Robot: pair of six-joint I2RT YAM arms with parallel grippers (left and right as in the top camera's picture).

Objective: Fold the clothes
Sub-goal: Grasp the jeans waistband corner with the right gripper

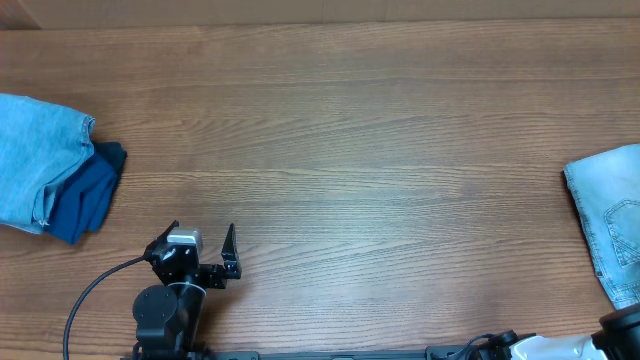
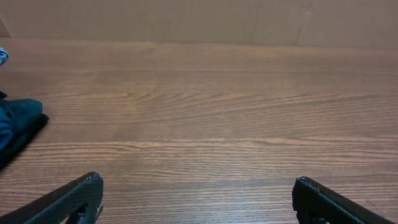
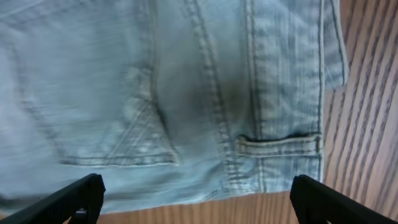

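Observation:
The pale light-blue denim shorts (image 1: 610,215) lie flat at the table's right edge, partly out of the overhead view. In the right wrist view the shorts (image 3: 186,81) fill most of the frame, showing a stitched pocket, seams and a belt loop. My right gripper (image 3: 196,199) is open and empty, hovering over the near edge of the shorts; in the overhead view only a dark part of it (image 1: 622,325) shows at the bottom right. My left gripper (image 1: 203,230) is open and empty above bare wood at the front left, also seen in the left wrist view (image 2: 196,190).
At the far left a folded mid-blue denim garment (image 1: 35,150) lies on a dark navy folded garment (image 1: 90,195); the navy one shows at the left edge of the left wrist view (image 2: 15,124). The wooden table (image 1: 350,150) spans the scene. A cable trails from the left arm.

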